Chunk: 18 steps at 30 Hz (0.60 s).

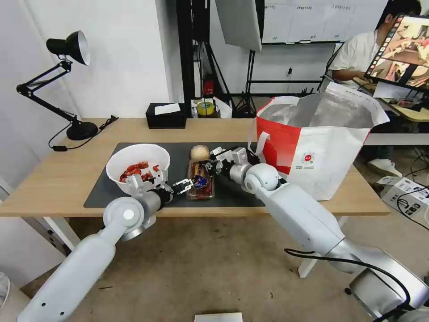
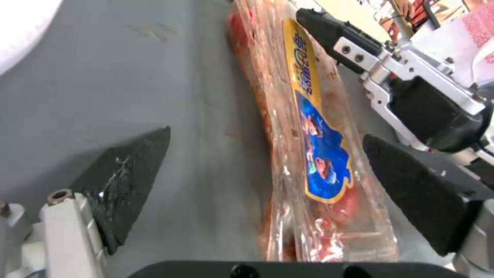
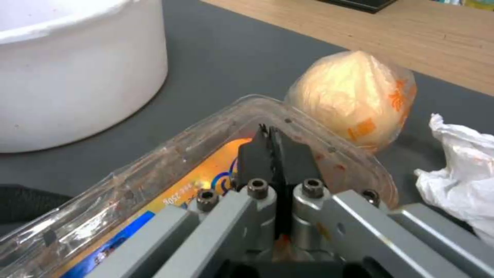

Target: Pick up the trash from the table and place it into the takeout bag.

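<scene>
Left gripper (image 2: 268,185) spread wide around the clear box (image 2: 308,154) — right gripper (image 3: 273,154) pressed together on its lid.

Both arms wear smooth white-grey shells with rounded joints. Behind the black wedge-shaped fingertips (image 2: 129,181) sit silver brackets with small hex screws; a black cable trails along the right arm.

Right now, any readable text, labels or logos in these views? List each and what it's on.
"250g", printed on the yellow-and-blue label of the clear plastic box, seen upside down just left of the right claw.
Blue lettering on that label's yellow strip in the left wrist view: too blurred to read.
Round red logo with small print on the takeout bag: too small to read.
Orange marks on the beige ball: not legible.
</scene>
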Available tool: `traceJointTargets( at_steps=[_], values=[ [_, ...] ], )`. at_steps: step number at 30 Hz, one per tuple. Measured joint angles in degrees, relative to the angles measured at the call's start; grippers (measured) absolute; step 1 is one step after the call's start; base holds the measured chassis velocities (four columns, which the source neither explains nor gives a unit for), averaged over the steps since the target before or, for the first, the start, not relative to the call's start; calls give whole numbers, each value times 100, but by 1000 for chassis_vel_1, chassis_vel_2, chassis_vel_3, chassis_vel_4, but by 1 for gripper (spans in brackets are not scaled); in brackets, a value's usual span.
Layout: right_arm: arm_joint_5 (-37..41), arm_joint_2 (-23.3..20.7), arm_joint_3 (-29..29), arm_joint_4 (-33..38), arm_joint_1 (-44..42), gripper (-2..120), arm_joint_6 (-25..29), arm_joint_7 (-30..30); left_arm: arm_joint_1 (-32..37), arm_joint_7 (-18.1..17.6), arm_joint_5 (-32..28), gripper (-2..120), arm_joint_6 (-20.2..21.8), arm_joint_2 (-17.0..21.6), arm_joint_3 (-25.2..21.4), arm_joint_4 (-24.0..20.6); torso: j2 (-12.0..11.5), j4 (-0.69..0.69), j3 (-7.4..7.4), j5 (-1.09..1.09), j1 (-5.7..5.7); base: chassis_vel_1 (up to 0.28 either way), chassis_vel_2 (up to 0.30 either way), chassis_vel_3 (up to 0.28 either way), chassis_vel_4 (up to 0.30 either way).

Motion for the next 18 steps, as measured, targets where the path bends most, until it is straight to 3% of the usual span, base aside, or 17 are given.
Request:
traceJointTargets(
  at_steps=[18],
  values=[
    [-1, 1, -1, 2, -2, 0, 8, -4, -72, -143, -598, 100, 299, -24, -64, 31, 0, 0, 1, -1, 0, 0, 0, 0, 0]
  ],
)
